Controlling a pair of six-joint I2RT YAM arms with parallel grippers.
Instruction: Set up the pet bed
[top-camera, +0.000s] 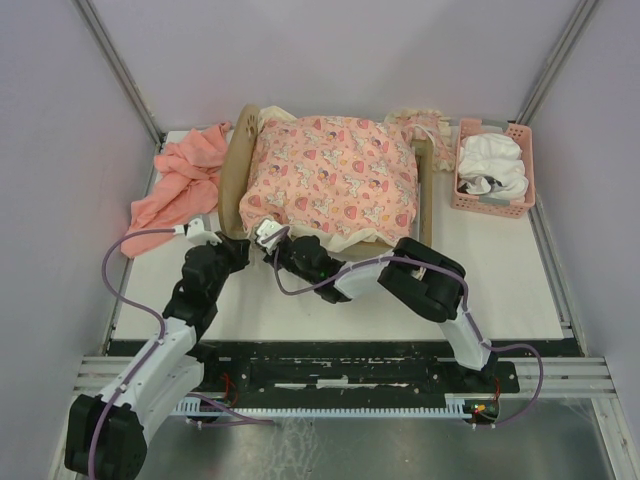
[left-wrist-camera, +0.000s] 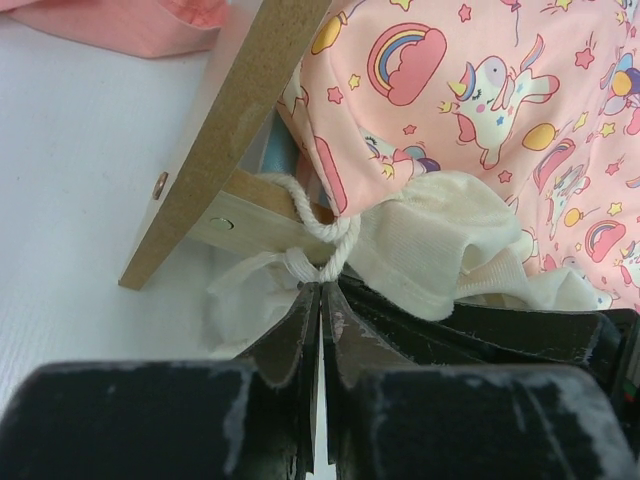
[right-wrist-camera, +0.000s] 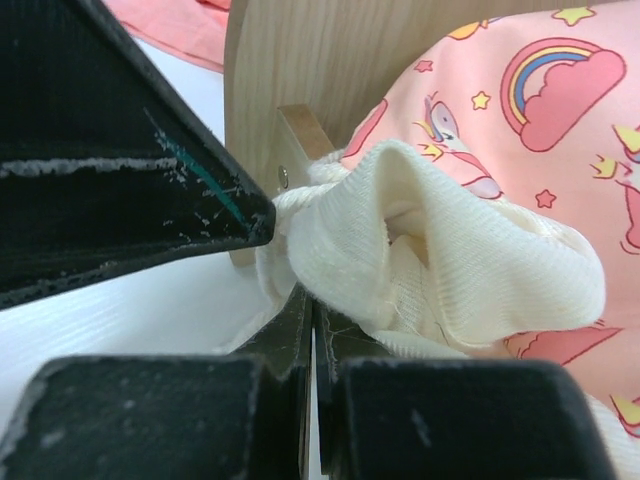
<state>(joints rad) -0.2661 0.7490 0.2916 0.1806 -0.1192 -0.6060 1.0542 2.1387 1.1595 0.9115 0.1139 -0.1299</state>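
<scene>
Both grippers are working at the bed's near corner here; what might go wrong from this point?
1. The left gripper looks shut on the white cord tied round the wooden rail; a pull might loosen the knot or drag the pet bed.
2. The right gripper, shut, sits close beside it against the cream frill; the two may collide or snag cloth.

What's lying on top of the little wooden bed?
A pink unicorn-print quilt with a cream ruffled edge covers the pet bed. Whatever lies under the quilt, including the bed's base, is hidden.
</scene>
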